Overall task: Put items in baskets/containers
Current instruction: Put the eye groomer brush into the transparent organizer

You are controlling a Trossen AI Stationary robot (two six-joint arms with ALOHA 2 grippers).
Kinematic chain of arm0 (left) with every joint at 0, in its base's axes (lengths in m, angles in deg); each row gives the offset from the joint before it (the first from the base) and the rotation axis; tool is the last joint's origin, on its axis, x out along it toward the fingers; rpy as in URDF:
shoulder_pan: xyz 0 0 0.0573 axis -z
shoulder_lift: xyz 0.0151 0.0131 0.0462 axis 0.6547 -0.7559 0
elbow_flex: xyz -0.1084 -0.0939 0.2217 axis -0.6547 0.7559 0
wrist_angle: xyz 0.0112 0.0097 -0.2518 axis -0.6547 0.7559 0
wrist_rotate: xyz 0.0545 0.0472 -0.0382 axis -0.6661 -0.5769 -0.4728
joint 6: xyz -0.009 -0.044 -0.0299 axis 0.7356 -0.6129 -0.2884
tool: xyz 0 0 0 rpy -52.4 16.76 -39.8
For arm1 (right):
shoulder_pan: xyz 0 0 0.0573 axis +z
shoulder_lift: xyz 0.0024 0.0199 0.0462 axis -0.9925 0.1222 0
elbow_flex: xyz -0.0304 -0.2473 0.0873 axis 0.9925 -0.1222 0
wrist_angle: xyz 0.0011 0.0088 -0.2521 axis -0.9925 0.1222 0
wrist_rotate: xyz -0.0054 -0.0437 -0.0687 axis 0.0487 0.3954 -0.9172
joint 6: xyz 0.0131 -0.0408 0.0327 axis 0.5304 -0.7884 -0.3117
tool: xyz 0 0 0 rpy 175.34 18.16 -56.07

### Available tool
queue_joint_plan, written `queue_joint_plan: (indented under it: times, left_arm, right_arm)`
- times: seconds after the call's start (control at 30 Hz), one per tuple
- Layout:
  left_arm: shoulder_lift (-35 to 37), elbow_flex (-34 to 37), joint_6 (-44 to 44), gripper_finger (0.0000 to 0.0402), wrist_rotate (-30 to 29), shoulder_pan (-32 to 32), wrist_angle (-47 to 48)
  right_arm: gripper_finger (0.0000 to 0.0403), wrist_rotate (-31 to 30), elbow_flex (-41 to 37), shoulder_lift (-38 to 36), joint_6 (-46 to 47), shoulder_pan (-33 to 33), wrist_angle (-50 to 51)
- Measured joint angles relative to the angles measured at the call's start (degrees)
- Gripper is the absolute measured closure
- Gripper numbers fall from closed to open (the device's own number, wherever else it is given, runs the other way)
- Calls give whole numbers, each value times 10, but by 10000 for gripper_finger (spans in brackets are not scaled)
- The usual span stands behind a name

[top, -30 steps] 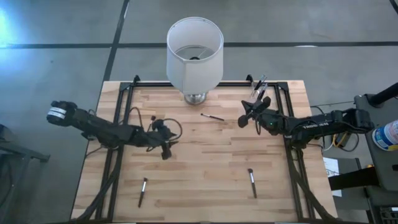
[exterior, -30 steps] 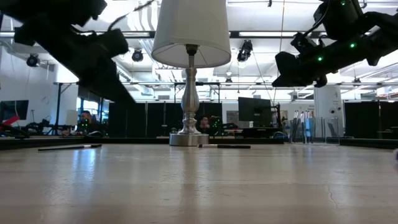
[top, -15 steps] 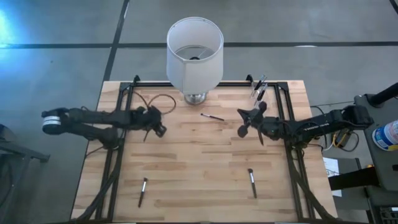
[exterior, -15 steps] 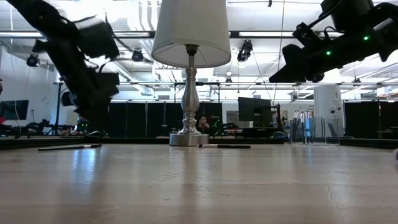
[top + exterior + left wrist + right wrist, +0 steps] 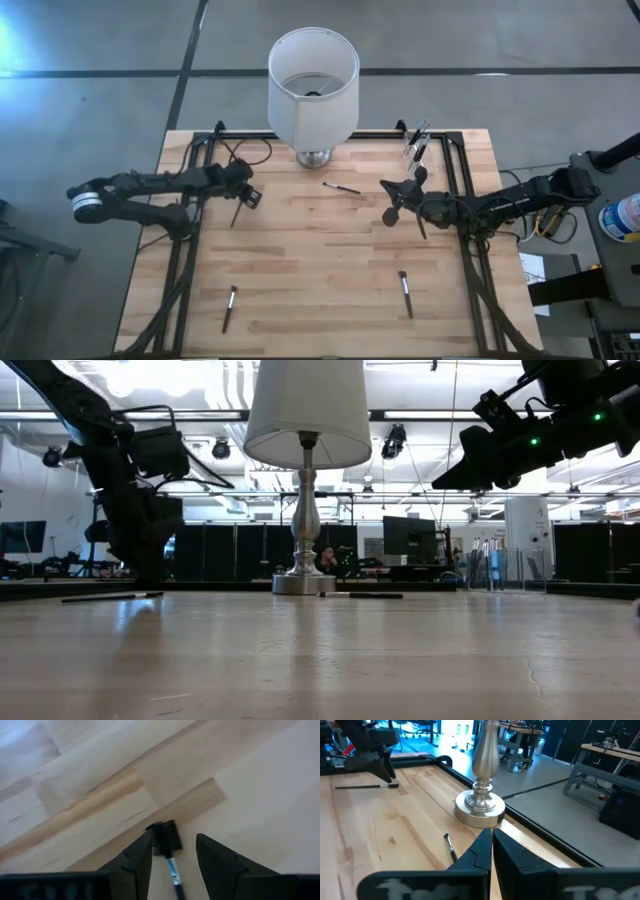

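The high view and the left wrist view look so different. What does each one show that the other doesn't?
Only the high view shows the whole table, the white lampshade, the right gripper held shut over the table's right side, and three more brushes: one by the lamp and two near the front edge. Only the left wrist view shows, close up, how the left gripper's open fingers stand on either side of a brush's dark bristle head. Both show the wooden tabletop and that one brush at the left gripper.

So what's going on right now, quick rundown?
Left gripper open, straddling a dark-handled thin makeup brush on the wooden table. Right gripper shut, empty, raised. Nothing blocking.
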Motion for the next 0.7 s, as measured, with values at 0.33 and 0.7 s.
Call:
queue_joint_plan:
  times: [0.33,0.7]
  left_arm:
    - [0,62,23,257,11,-1,-93]
    - [-15,70,42,301,9,-5,-109]
  right_arm:
    - [394,0,0,0,2,0,-2]
    - [394,0,0,0,0,0,-2]
